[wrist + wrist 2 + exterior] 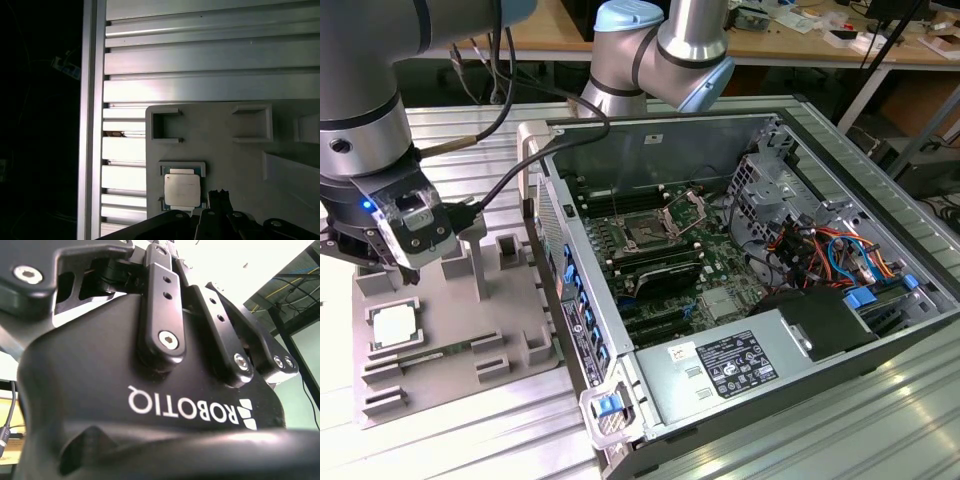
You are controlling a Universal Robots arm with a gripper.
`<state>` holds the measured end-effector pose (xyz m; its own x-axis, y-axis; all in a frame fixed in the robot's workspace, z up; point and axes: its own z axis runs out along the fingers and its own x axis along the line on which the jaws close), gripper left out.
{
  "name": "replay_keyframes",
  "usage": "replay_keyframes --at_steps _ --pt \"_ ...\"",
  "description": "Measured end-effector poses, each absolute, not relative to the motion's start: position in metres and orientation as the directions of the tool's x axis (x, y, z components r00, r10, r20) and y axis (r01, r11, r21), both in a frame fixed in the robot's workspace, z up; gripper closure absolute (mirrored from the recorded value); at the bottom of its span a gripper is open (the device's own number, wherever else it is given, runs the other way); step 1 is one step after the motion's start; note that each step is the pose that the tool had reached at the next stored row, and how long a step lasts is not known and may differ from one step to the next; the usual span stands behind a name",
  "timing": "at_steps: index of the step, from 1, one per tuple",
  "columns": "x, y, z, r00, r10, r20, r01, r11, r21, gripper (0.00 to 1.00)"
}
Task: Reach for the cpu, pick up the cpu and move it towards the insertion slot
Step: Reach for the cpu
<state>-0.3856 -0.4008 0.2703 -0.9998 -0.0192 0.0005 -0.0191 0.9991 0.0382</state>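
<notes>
Silvery cpu: one, seated flat in a grey tray recess, lower left of the exterior view | hand: one, poised just above it, apart; fingers pressed together | insertion slot: one, mid-frame inside the opened computer case, well apart.

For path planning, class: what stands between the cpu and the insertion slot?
In the exterior view: the tray's upright posts and the computer case's side wall, between cpu and insertion slot.

Upright tray posts near cpu
</notes>
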Motion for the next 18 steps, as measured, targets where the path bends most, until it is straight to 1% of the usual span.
replay_keyframes --at_steps 18 --pt "-0.3856 -0.4008 0.2650 -1.000 -0.019 0.001 -0.019 0.999 0.038 0.89"
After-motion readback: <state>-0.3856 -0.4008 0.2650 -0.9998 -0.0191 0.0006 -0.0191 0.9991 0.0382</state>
